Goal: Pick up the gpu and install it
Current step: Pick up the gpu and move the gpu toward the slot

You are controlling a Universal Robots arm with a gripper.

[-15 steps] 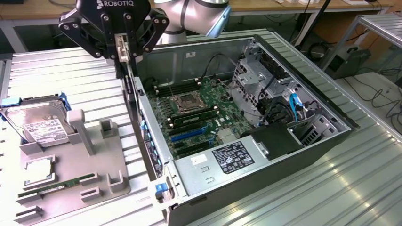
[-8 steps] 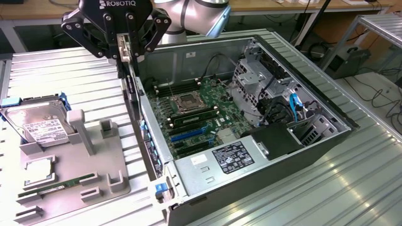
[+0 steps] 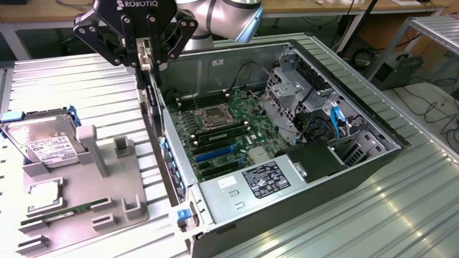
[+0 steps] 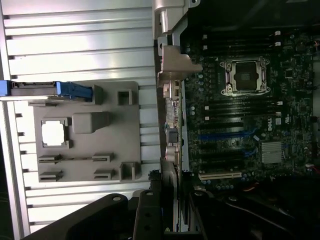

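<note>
Above the case (image 3: 344,177) wall, the claw (image 3: 147,64) pinches the edge-on, largely hidden gpu (image 4: 170,115).

Claw (image 3: 146,65) grips gpu (image 3: 146,51) above open case (image 3: 337,174).

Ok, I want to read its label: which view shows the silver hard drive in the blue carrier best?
The exterior view: the silver hard drive turns its white-labelled face to that camera. The wrist view catches it edge-on, mainly its blue carrier.
</note>
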